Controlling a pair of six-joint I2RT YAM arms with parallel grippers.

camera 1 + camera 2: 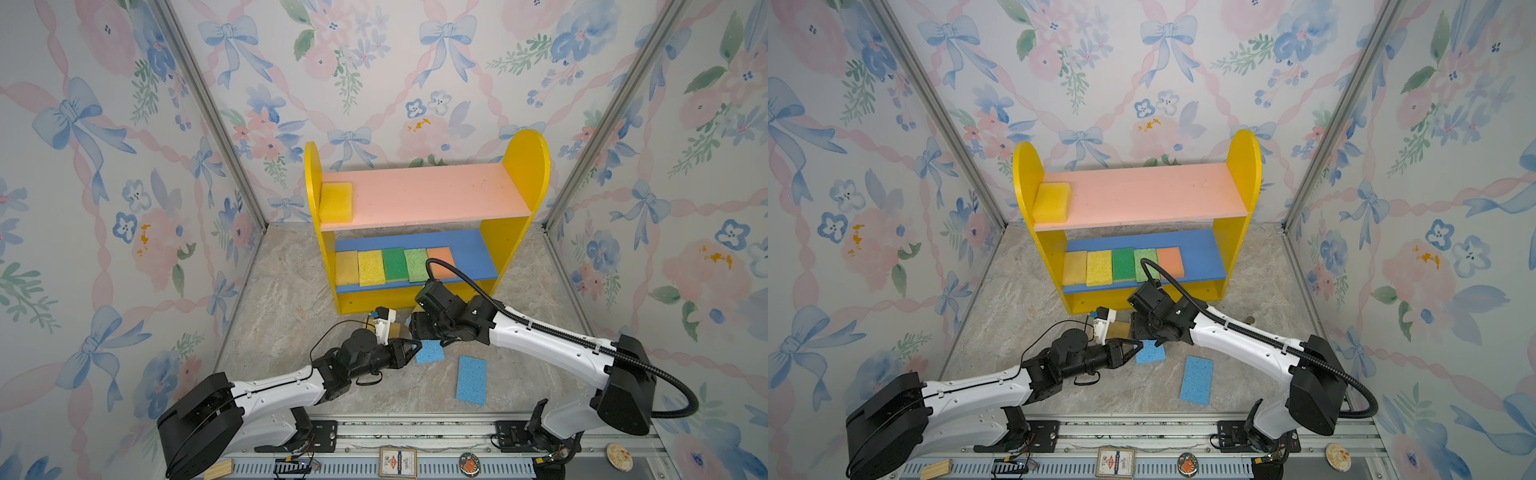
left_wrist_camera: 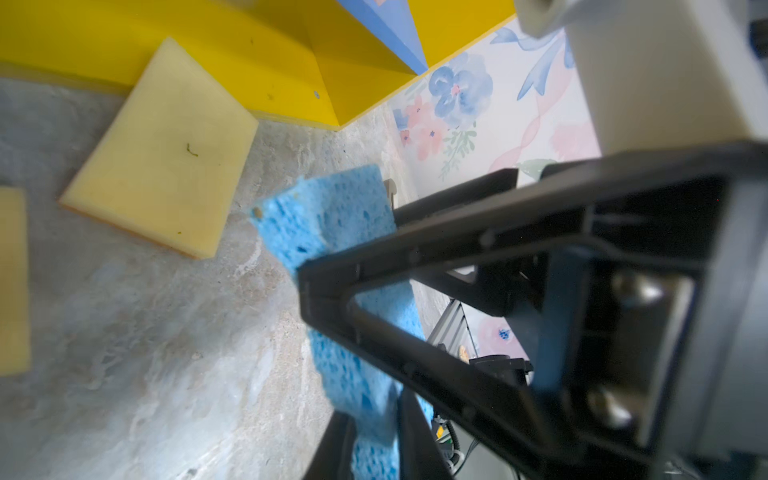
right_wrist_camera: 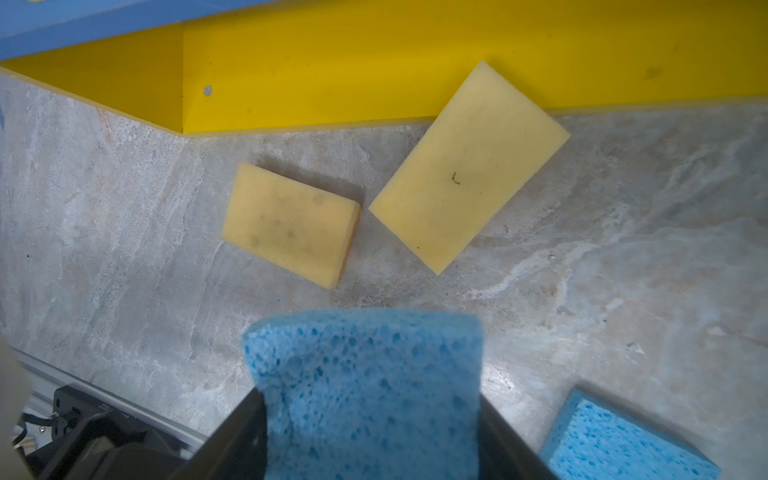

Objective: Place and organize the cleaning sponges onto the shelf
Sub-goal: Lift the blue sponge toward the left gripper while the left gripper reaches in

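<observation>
A light blue sponge [image 1: 430, 353] hangs just above the floor in front of the shelf [image 1: 525, 166]. My left gripper [image 2: 374, 436] is shut on one end of it. My right gripper [image 3: 372, 415] is shut across its width. A second light blue sponge [image 1: 471, 380] lies flat on the floor to the right. Two pale yellow sponges [image 3: 291, 224] [image 3: 469, 166] lie by the shelf's yellow base, mostly hidden by the arms in both top views. One yellow sponge [image 1: 336, 202] sits at the left end of the pink board. Several sponges [image 1: 395, 264] lie in a row on the blue board.
Floral walls close in at the left, right and back. An aluminium rail [image 1: 415, 432] runs along the front edge, carrying a wooden block [image 1: 218, 469], a card [image 1: 397, 462] and small round items. The right arm's black cable [image 1: 453, 270] arcs in front of the lower board.
</observation>
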